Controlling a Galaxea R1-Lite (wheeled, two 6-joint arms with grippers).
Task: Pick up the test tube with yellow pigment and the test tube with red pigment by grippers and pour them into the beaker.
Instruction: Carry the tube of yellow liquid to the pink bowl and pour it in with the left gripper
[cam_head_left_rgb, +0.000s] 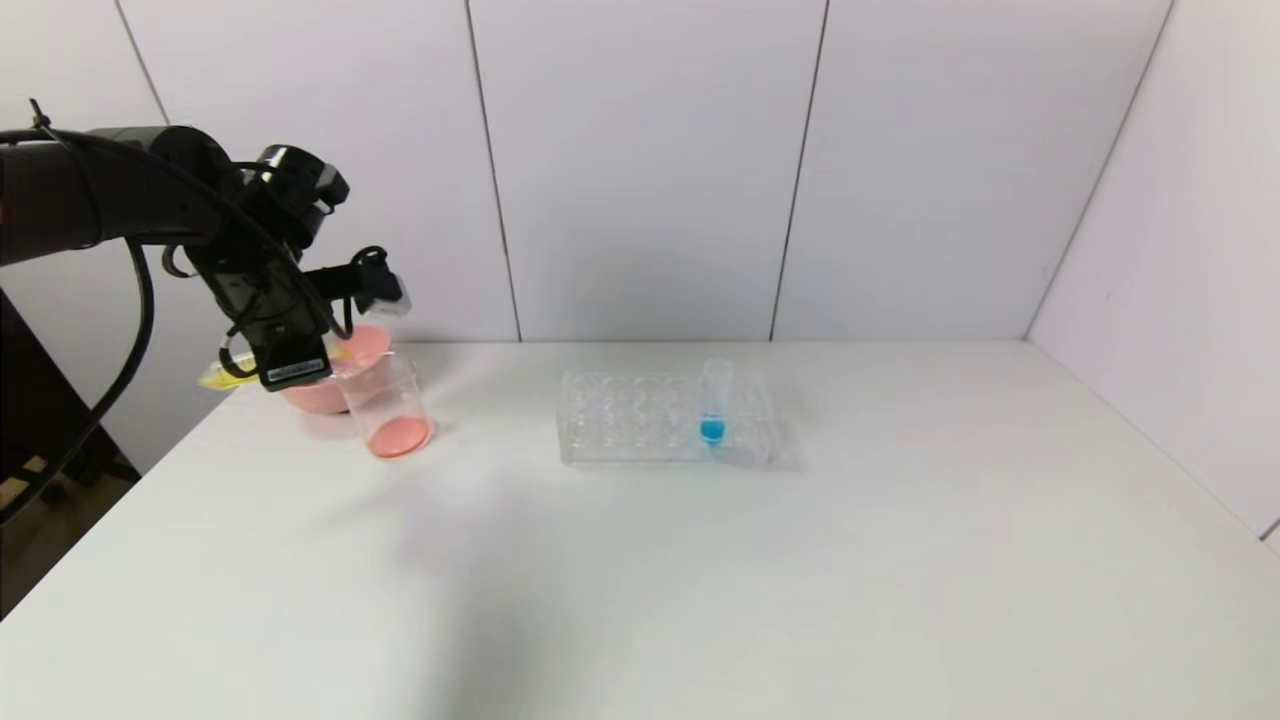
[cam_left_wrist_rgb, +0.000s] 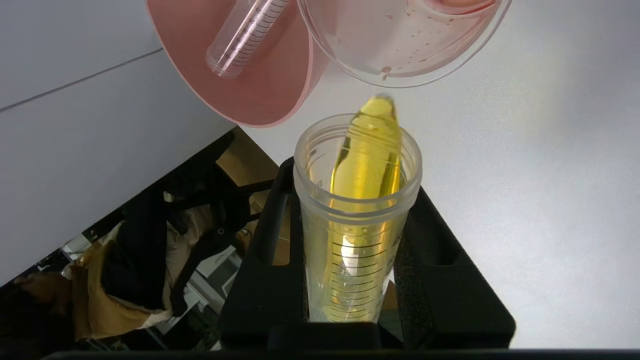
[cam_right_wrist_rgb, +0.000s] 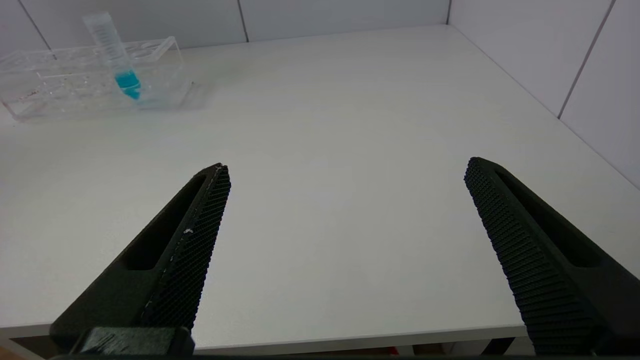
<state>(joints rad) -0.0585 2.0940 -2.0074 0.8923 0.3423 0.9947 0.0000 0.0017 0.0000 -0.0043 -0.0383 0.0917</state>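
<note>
Yellow liquid runs toward the mouth of the test tube with yellow pigment (cam_left_wrist_rgb: 367, 210), which the left gripper (cam_left_wrist_rgb: 360, 280) has its fingers (cam_left_wrist_rgb: 450, 280) clamped on, tipped nearly level so the lip aims at the beaker (cam_head_left_rgb: 388, 405). The beaker stands near the surface's (cam_head_left_rgb: 760, 580) far left corner, against the pink bowl (cam_head_left_rgb: 345, 375), and already holds reddish liquid. An emptied tube (cam_left_wrist_rgb: 247, 37) lies in that bowl, probably the red one. The left edge is close, leaving little side room. The right gripper (cam_right_wrist_rgb: 345, 235) hangs wide open, holding nothing, above the bare near edge, well apart from the rack (cam_head_left_rgb: 665, 418) and its blue tube (cam_head_left_rgb: 713, 405).
</note>
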